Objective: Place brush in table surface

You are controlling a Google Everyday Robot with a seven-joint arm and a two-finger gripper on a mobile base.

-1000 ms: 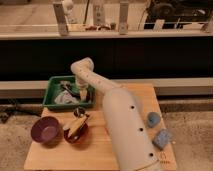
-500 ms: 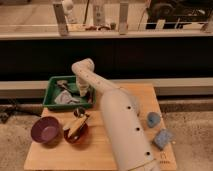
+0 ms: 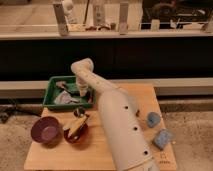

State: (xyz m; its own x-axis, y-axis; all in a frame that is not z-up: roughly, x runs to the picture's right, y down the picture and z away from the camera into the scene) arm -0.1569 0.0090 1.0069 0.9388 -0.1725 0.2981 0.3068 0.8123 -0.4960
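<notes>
Arm barely moved since earlier; pincer (image 3: 83, 92) inside green tray (image 3: 50, 92), grip state unclear.

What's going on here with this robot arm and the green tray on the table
A white robot arm reaches across the wooden table surface into the green tray. Its gripper is down inside the tray, among a pale cloth-like sheet and other small items; what it touches is hidden by the arm. The brush cannot be made out. Beside the tray sit a dark purple bowl, a red bowl holding items, and two blue-grey objects on the table's other side.
</notes>
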